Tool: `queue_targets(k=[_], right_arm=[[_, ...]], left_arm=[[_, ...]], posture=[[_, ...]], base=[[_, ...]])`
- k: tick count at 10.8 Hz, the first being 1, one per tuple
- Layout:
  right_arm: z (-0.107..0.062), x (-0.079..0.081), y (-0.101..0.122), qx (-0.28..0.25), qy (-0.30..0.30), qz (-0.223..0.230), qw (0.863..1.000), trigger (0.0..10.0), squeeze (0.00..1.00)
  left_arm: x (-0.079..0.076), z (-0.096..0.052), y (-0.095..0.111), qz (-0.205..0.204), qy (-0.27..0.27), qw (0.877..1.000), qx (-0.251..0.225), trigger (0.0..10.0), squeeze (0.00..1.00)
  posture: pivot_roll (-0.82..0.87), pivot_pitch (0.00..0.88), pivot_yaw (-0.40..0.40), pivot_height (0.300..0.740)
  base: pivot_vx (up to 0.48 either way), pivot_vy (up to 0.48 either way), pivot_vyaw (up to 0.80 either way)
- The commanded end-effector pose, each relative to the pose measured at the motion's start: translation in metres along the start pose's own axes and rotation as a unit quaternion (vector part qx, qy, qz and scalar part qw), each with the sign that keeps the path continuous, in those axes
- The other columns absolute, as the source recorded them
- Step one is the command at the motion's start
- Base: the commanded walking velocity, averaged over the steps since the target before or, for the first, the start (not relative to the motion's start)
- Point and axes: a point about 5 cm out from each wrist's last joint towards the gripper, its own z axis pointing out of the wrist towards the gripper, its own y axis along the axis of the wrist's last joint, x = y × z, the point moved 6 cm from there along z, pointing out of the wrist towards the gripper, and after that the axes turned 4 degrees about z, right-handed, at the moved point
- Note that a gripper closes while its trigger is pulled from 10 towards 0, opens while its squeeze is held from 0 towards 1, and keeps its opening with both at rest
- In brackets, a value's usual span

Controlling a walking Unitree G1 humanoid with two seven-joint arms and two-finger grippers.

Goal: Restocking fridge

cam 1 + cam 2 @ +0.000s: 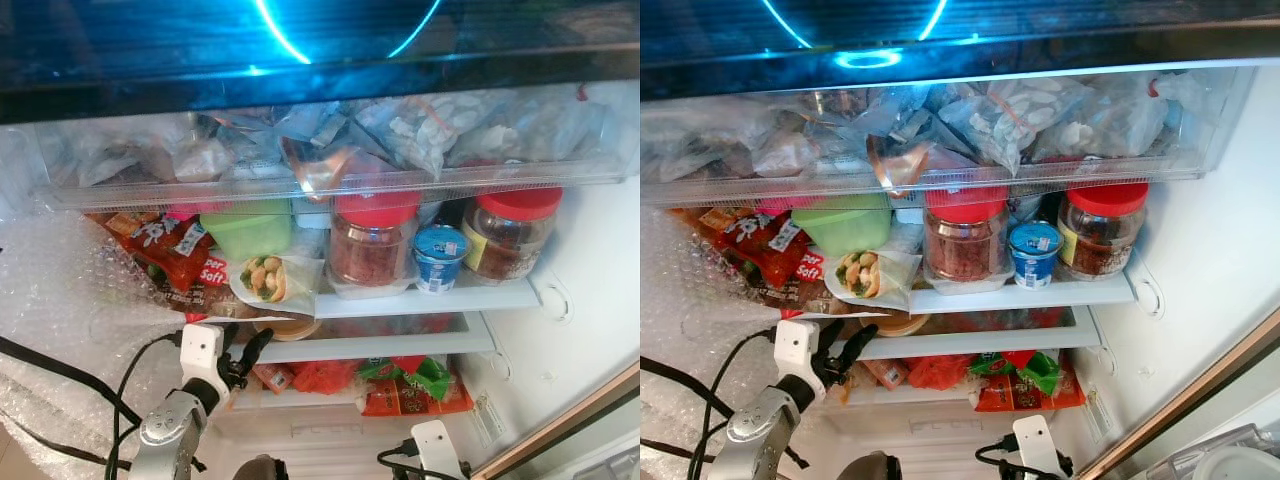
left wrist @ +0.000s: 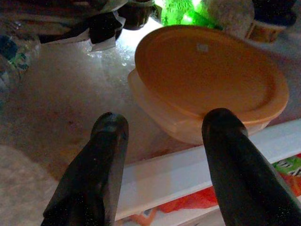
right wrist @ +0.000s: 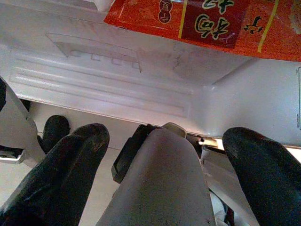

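- Two red-lidded jars (image 1: 371,245) (image 1: 508,232) are seen on the upper shelf (image 1: 440,298), with a small blue cup (image 1: 440,257) between them.
- One green tub (image 1: 247,230), a packet of wraps and a red snack bag (image 1: 165,247) are crowded to the left of the jars; a clear drawer (image 1: 330,150) of bagged food hangs above.
- On the shelf below, one orange container (image 2: 207,80) is set near the front edge, under the packet of wraps; it is round, shallow and closed by a matching lid.
- The left gripper (image 1: 240,355) is held just before that shelf edge, fingers (image 2: 101,160) parted narrower than the container and empty; the container lies beyond their tips, untouched.
- Red and green packets (image 1: 405,385) are stacked on the bottom shelf.
- The right gripper (image 3: 160,155) is held low beneath the packets, fingers spread, with a grey rounded part between them; whether it is gripped cannot be told.
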Motion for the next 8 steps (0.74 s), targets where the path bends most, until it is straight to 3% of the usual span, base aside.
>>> queue_targets(k=[1, 6, 8], right_arm=[[-0.0008, 0.0030, -0.0078, 0.013, 0.006, -0.004, 1.000, 10.0, 0.00], [-0.0011, 0.0036, -0.0094, 0.015, 0.009, -0.008, 1.000, 10.0, 0.00], [-0.0011, 0.0035, -0.0097, 0.015, 0.008, -0.008, 1.000, 10.0, 0.00]], left_arm=[[0.0028, -0.0024, -0.0097, 0.017, 0.005, 1.000, 0.023, 10.0, 0.00], [0.0035, -0.0044, -0.0149, 0.009, 0.017, 0.999, 0.025, 10.0, 0.00], [0.0070, -0.0025, -0.0072, -0.015, 0.027, 0.999, 0.006, 10.0, 0.00]], posture=[[0.01, 0.000, 0.046, 0.660], [0.01, 0.000, 0.046, 0.660], [0.01, 0.000, 0.046, 0.660]], base=[[0.000, 0.000, 0.00], [0.000, 0.000, 0.00], [0.000, 0.000, 0.00]])
